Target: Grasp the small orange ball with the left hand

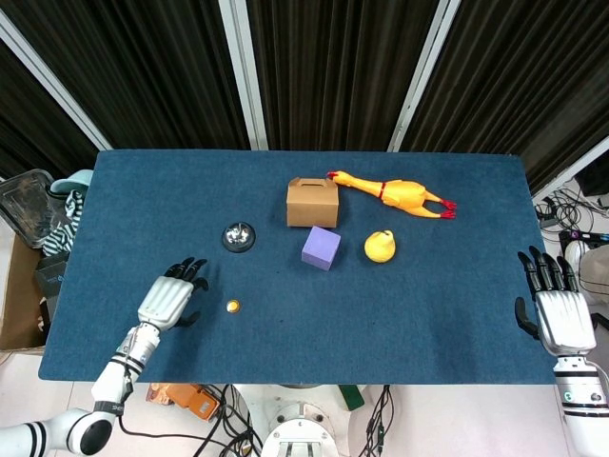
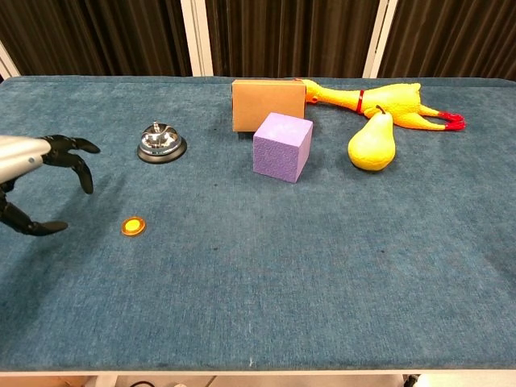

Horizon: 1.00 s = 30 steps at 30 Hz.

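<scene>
Your surface [image 1: 428, 314] is covered in blue cloth. On it you have a small orange ball [image 1: 232, 306], a silver bell [image 1: 239, 235], a cardboard box [image 1: 312, 202], a purple cube [image 1: 322, 248], a yellow pear [image 1: 380, 246] and a rubber chicken [image 1: 395, 193].
</scene>
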Available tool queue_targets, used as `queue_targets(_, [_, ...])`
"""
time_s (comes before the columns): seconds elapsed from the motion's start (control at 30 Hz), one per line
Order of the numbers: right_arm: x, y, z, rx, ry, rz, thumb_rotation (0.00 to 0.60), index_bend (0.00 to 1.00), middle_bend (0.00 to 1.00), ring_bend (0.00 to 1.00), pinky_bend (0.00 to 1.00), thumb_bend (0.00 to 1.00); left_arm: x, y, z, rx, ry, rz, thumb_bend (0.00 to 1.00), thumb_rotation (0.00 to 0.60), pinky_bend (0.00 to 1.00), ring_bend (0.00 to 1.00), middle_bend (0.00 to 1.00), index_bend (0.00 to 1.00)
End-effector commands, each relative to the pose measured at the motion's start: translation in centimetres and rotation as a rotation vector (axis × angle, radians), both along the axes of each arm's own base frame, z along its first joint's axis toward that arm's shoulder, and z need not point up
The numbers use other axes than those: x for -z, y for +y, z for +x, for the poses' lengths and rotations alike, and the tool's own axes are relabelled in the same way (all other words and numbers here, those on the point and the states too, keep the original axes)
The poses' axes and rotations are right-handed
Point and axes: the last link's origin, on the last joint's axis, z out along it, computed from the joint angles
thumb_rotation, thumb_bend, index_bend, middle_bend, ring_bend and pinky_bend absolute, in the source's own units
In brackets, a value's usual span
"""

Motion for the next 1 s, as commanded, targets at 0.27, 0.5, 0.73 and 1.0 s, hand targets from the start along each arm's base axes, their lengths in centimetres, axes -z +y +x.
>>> queue_targets(0.27, [0.1, 0.0, 0.0, 0.000, 0.002, 0.007, 0.600, 0.00, 0.03, 0.11, 0.08, 0.69, 1.4, -1.1, 1.3, 0.009, 0.006, -0.029, 0.24, 0.600, 0.15, 0.00, 0.05, 0.39])
queue_targets(0.5, [0.1, 0.0, 0.0, -0.001, 0.005, 0.007, 0.600, 0.00, 0.03, 0.11, 0.08, 0.69, 2.8, -0.8, 3.4, 0.057, -0.029, -0.053, 0.25, 0.600, 0.15, 0.00, 0.05, 0.39])
queue_targets(0.73, [0.1, -0.1, -0.1, 0.001, 0.004, 0.007, 0.600, 0.00, 0.03, 0.11, 0.08, 0.69, 4.0, 0.5, 4.2, 0.065, -0.014, -0.075, 0.25, 0.600, 0.15, 0.00, 0.05, 0.39])
queue_targets(1.0, [0.1, -0.1, 0.0, -0.001, 0.006, 0.007, 0.600, 0.00, 0.03, 0.11, 0.08, 0.69, 4.3, 0.8, 4.5, 0.063, -0.009, -0.079, 0.25, 0.600, 0.15, 0.00, 0.05, 0.39])
